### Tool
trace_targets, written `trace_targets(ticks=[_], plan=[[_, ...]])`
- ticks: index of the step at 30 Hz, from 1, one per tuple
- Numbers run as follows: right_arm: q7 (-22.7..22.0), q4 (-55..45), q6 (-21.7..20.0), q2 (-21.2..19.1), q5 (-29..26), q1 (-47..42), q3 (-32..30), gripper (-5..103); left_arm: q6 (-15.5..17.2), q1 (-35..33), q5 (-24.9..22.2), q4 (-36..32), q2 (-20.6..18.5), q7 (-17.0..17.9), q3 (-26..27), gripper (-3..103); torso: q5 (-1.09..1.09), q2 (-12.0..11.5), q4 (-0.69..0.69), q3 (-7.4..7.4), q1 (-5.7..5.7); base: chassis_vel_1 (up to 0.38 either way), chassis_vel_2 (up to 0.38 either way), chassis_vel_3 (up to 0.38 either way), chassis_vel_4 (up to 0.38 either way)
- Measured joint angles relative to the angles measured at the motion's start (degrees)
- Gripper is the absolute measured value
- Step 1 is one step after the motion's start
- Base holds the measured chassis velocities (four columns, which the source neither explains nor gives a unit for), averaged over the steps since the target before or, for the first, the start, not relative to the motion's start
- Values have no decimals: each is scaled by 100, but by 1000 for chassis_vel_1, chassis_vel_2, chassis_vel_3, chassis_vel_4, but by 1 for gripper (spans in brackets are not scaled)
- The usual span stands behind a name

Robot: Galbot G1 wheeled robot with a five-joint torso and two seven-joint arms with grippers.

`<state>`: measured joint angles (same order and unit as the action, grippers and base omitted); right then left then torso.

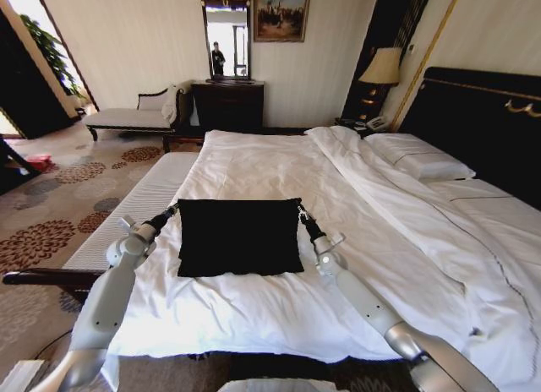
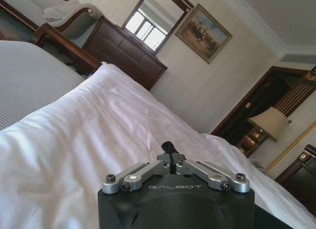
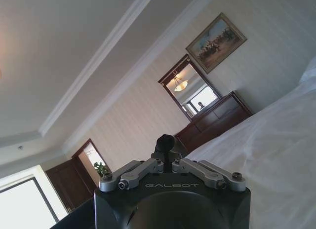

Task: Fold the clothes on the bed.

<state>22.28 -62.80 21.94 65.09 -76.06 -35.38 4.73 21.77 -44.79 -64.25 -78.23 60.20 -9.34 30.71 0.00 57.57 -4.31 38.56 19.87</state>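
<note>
Clothes [image 1: 239,236], a single black T-shirt folded into a neat rectangle, are seen hanging from both grippers over the white duvet [image 1: 279,168] of the bed [image 1: 473,198], nearer its foot than the pillows [image 1: 418,155] at the dark headboard [image 1: 486,122]. The left gripper [image 1: 172,211] is placed at the top left corner of the black rectangle, and the right gripper [image 1: 302,214] at its top right corner; each has the fabric's edge caught. In the left wrist view, the left gripper [image 2: 170,149] is shown with its dark fingers pressed together over the duvet; in the right wrist view, the right gripper [image 3: 165,142] is likewise shown drawn together, with the duvet beside it. Beyond the shirt, against the far wall, a dark dresser [image 1: 228,105] with a mirror [image 1: 226,37] and a framed painting [image 1: 280,13] are seen. A white-cushioned bench [image 1: 131,115] is set left of the dresser.
</note>
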Motion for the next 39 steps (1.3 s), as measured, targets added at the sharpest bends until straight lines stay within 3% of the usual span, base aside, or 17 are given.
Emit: trace_targets(ticks=[2,9,19,30,33,39], plan=[[-406,149,-60,29,163,116,147,3,-67,3,116,11,-24,42,-155,0,-1,0,1,0,0,0,0,0,0],[-936,89,-208,-21,370,118,239,3,-238,-87,195,-59,-172,171,-339,0,0,0,-1,0,-1,0,0,0,0],[-1842,-1561,-574,-772,378,-573,-9,3,-281,-1050,-5,-792,-648,121,-94,0,-1,1,1,-2,-3,0,0,0,0],[-2173,-2021,-697,-1038,475,-1384,-42,3,-281,-1554,64,-1137,-767,49,7,0,1,1,-2,-2,-2,0,0,0,0],[-2196,-2199,-692,-1043,613,-1758,-162,3,-288,-1978,355,-1284,-830,-44,117,0,0,2,1,-1,-3,0,0,0,0],[-2275,-2421,-688,-1066,683,-1936,-219,3,-389,-2175,597,-1223,-836,-90,196,0,-1,2,0,-1,-2,0,0,0,0]])
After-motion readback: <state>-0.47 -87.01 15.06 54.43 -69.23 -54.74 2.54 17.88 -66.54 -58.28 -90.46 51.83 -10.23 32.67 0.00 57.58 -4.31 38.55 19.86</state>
